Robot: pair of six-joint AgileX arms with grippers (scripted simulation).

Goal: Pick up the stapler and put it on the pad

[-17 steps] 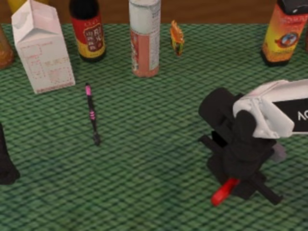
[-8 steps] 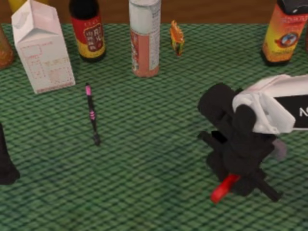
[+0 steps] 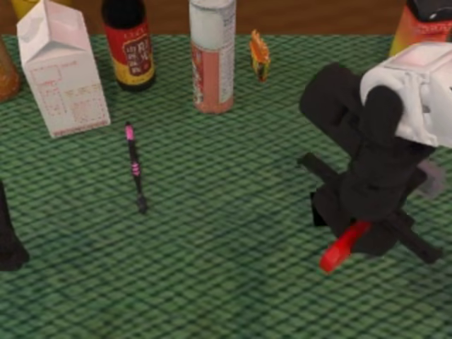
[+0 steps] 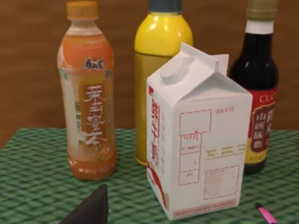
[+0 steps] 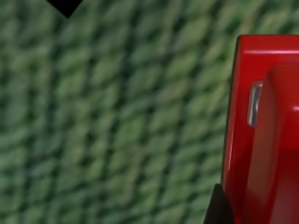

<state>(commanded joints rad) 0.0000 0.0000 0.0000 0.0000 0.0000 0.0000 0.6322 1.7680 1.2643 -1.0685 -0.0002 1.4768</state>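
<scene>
The stapler [image 3: 337, 253] is a glossy red bar held off the green mat at the table's right, and my right gripper [image 3: 359, 239] is shut on its upper end. Up close in the right wrist view, the stapler [image 5: 268, 135] fills one side beside a dark fingertip [image 5: 216, 207]. A black corner of the pad [image 5: 67, 7] shows at that view's edge. In the top view only a small black patch of the pad [image 3: 318, 212] peeks out beside the gripper. My left gripper [image 3: 8, 247] is parked at the left edge, open, with one fingertip [image 4: 91, 207] showing in the left wrist view.
A milk carton [image 3: 63, 70], a dark sauce bottle [image 3: 128, 44], a pale can [image 3: 212, 56], a small orange packet [image 3: 260, 55] and an orange bottle [image 3: 417, 25] line the back. A black-and-pink pen-like stick [image 3: 134, 168] lies left of centre.
My right arm has risen and shifted toward the back right with the stapler in its grip. The stapler now hangs higher above the mat. The left arm has stayed still.
</scene>
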